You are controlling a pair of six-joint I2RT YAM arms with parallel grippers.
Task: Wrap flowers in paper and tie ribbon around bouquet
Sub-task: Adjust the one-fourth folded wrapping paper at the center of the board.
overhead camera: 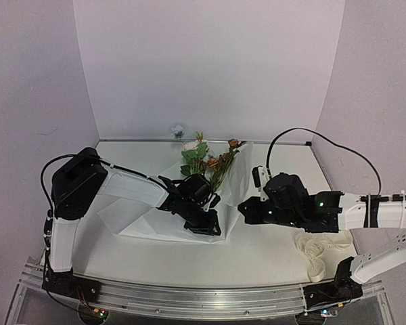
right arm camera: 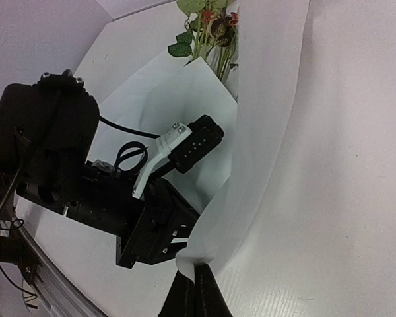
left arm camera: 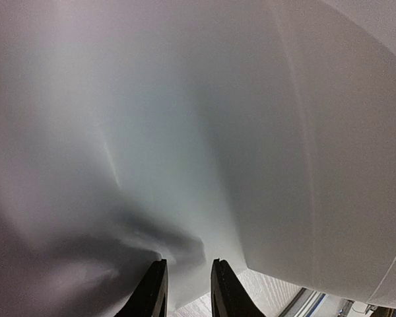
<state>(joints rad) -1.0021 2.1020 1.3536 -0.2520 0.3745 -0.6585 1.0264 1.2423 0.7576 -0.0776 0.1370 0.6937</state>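
R pincer point(right arm camera: 195, 294) is clamped tight on the paper point(right arm camera: 264, 132) at its near edge, holding that flap up beside the flowers point(right arm camera: 208, 30), which lie on the sheet w/ blooms toward the back. L pincer point(left arm camera: 188, 290) has its fingers narrowly apart against the paper; can't tell if it grips. The ribbon point(overhead camera: 315, 252) is heaped on the table point(overhead camera: 189, 264), front right.

Left claw point(left arm camera: 188, 264) narrowly parted; right claw point(right arm camera: 195, 269) pinched shut.

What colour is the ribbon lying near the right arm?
The ribbon is cream-white; top external view.
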